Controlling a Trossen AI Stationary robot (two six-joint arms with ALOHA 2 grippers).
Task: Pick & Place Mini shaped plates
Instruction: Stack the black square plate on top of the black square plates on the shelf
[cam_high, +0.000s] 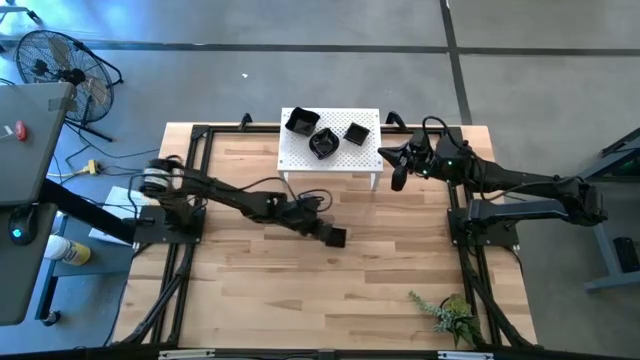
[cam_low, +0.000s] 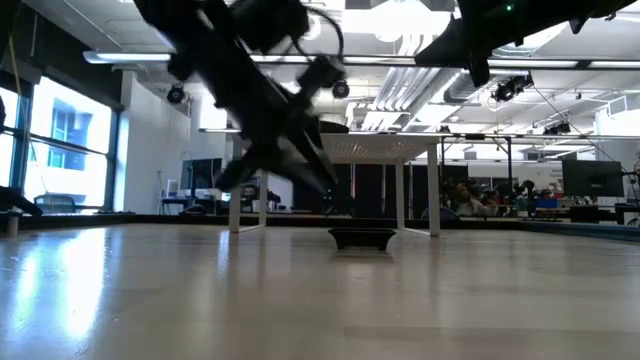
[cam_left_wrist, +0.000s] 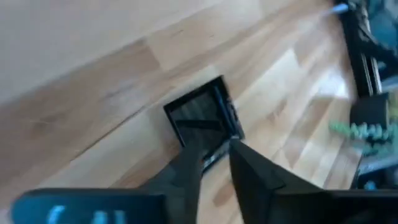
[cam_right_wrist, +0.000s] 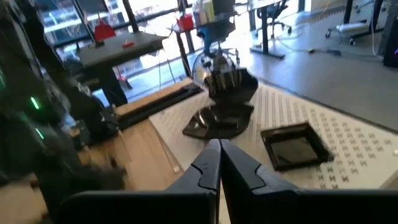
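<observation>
Square plate (cam_high: 336, 237) on wooden table (cam_high: 300, 300), open office

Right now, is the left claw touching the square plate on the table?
Cannot tell. In the left wrist view the left claw overlaps the square plate, hiding any contact or gap.

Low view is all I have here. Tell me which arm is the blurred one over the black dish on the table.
Observer: That is the left arm. In the high view its left gripper is right at the square plate on the bare wood.
Operator: Report whether it is gripping the plate.
Observer: The left wrist view shows its fingers apart, over the near edge of the plate, which lies flat on the table.
Operator: Count the plates on the stand.
Observer: Three black plates sit on the white perforated stand: one square, two others.
Operator: Place the other arm.
Observer: The right gripper is shut, hovering by the stand's right edge.
</observation>
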